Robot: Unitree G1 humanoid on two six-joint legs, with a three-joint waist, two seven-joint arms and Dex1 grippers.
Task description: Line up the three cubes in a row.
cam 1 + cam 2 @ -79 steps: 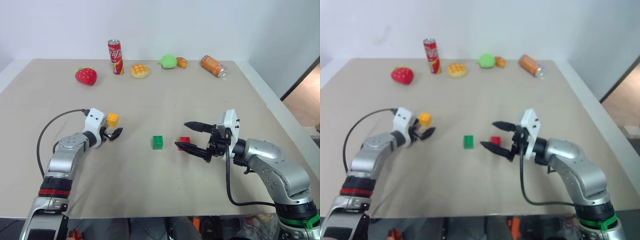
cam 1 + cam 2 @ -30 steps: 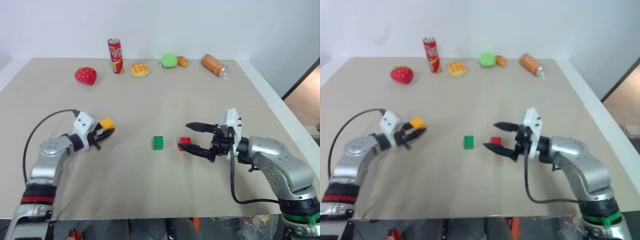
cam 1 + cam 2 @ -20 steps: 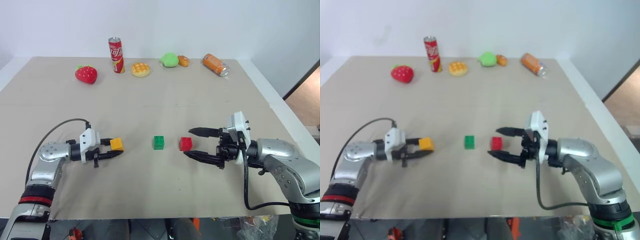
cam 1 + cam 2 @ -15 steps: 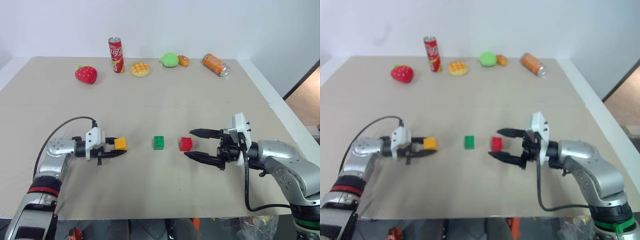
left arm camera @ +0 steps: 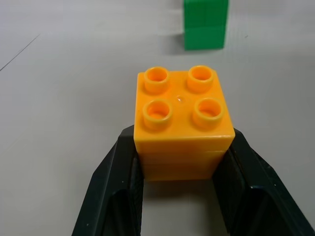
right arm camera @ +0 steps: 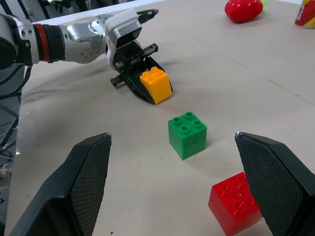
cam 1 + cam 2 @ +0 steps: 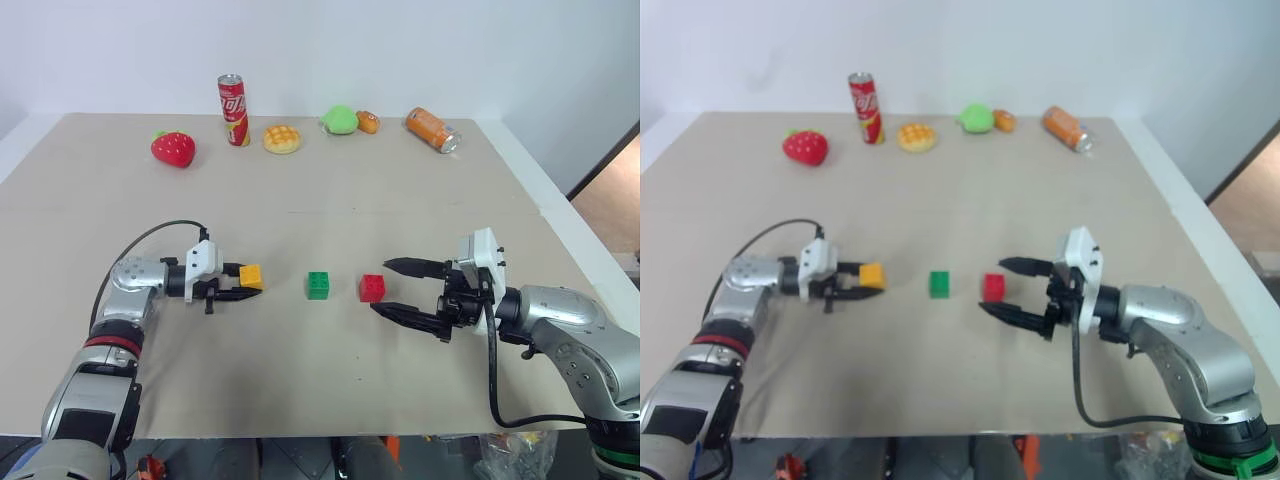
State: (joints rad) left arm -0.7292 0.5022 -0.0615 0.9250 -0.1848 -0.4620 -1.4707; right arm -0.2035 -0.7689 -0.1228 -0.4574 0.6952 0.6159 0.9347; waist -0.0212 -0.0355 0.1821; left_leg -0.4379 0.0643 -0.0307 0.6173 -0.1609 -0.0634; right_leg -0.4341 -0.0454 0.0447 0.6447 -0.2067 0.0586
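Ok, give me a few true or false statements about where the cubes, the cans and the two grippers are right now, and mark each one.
1. The left gripper has its fingers shut on the yellow-orange cube. True.
2. The green cube is stacked on the red cube. False: they sit side by side on the table, apart.
3. The right gripper holds the red cube. False: its fingers are open, with the cube just beyond the tips.
4. The red can stands upright at the far side of the table. True.
5. The orange can stands upright too. False: it lies on its side.
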